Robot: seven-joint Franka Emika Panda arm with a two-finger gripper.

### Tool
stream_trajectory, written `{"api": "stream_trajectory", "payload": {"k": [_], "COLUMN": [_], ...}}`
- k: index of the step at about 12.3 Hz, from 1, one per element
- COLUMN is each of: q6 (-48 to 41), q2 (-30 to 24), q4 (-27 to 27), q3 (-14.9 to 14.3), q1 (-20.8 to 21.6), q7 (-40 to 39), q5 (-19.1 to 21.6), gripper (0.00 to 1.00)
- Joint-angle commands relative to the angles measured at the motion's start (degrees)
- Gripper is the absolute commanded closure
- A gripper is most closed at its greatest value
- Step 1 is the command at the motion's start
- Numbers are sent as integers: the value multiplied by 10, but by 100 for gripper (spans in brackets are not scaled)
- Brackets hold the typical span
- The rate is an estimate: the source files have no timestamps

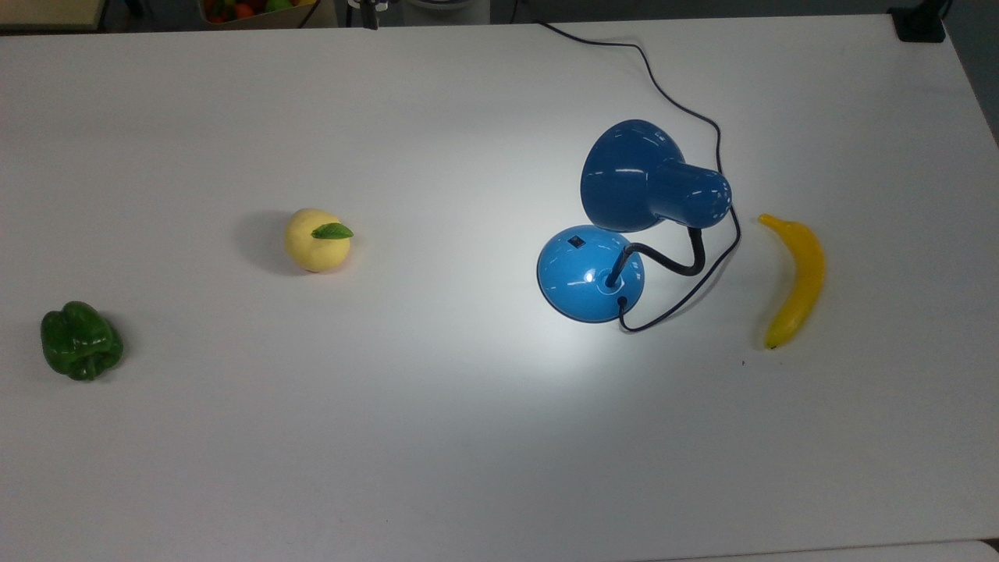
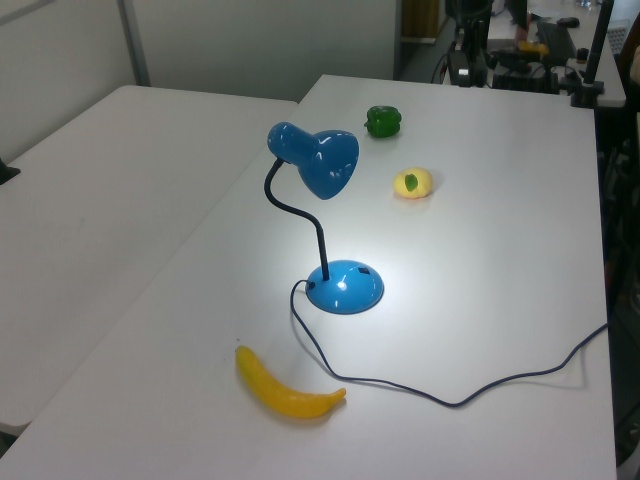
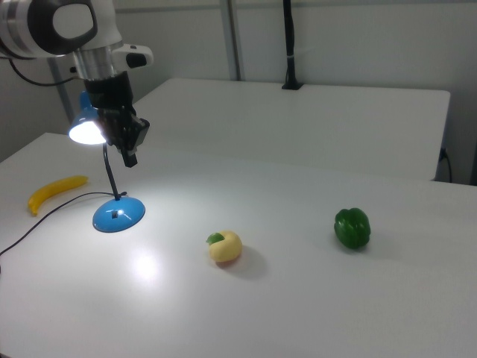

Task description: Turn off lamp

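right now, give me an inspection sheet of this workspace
surface: white table, bright pool of light around the lamp base.
job's things: blue lamp upright and lit; small black switch on the domed base, untouched; shade leans over the base.
clutter: banana at the top view's right of the lamp; yellow fruit with a leaf and green pepper at the top view's left, all apart from the lamp.
grippers: tool hangs above the table, apart from the switch.
cables: thin black cord loops from the base off the far edge.
surroundings: second white table alongside; bin of fruit beyond the far edge.
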Motion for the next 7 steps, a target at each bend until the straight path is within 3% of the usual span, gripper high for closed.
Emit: {"api": "stream_trajectory", "payload": {"k": [1, 7], "q6": [52, 268], "q2": [-4, 20], "q4": [-46, -206], "q3": [2, 2], "q1": [22, 115], "q7": [-23, -28], "q5": [9, 7], "gripper": [100, 100]}}
